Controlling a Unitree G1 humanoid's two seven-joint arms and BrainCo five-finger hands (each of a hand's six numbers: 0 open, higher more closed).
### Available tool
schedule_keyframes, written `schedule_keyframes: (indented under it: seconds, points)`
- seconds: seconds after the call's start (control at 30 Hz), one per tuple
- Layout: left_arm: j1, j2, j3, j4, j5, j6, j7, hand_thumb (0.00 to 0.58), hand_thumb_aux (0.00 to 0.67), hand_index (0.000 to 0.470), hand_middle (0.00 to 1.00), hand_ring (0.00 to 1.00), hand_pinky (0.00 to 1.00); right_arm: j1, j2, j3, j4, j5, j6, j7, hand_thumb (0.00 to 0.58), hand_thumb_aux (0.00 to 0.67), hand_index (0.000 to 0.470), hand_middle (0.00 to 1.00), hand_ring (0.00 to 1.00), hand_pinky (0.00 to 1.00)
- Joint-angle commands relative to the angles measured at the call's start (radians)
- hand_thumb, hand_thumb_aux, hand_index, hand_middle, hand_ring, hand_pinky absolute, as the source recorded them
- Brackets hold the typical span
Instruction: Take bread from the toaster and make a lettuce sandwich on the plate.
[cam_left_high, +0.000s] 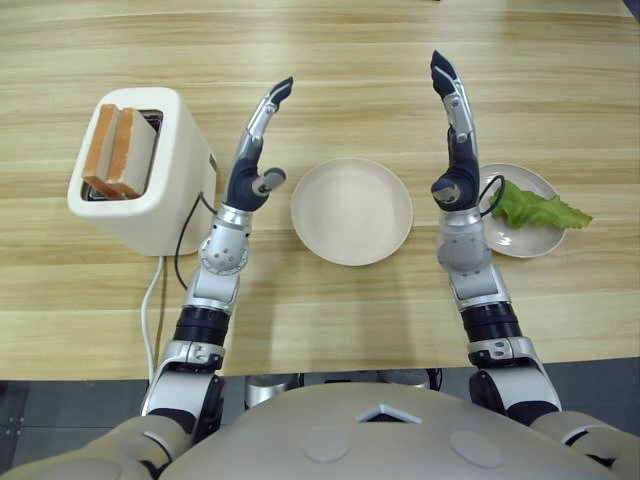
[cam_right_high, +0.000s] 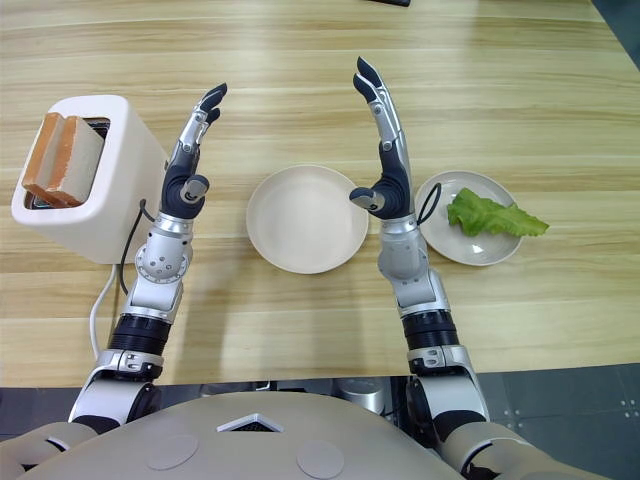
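Note:
A cream toaster (cam_left_high: 165, 190) stands at the left of the wooden table with two slices of bread (cam_left_high: 118, 150) sticking up from its slots. An empty cream plate (cam_left_high: 351, 210) lies in the middle. A green lettuce leaf (cam_left_high: 540, 209) rests on a smaller plate (cam_left_high: 525, 240) at the right. My left hand (cam_left_high: 258, 140) is held between the toaster and the middle plate, fingers straight and empty. My right hand (cam_left_high: 455, 125) is raised between the two plates, fingers straight, holding nothing.
The toaster's white cord runs down to the table's near edge by my left forearm. Bare wood stretches across the far half of the table (cam_left_high: 360, 60).

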Motion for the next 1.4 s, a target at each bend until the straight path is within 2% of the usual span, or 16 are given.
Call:
schedule_keyframes:
  seconds: [0.03, 1.4]
  points:
    - [0.004, 0.006, 0.005, -0.012, 0.01, -0.006, 0.004, 0.0, 0.0, 0.0, 0.0, 0.0, 0.0, -0.003, 0.002, 0.003, 0.001, 0.009, 0.005, 0.008, 0.0, 0.0, 0.0, 0.0, 0.0, 0.0]
    - [-0.003, 0.007, 0.0, 0.009, 0.019, 0.002, 0.002, 0.0, 0.0, 0.0, 0.0, 0.0, 0.0, -0.013, 0.004, 0.001, 0.026, 0.033, 0.011, 0.029, 0.0, 0.0, 0.0, 0.0, 0.0, 0.0]
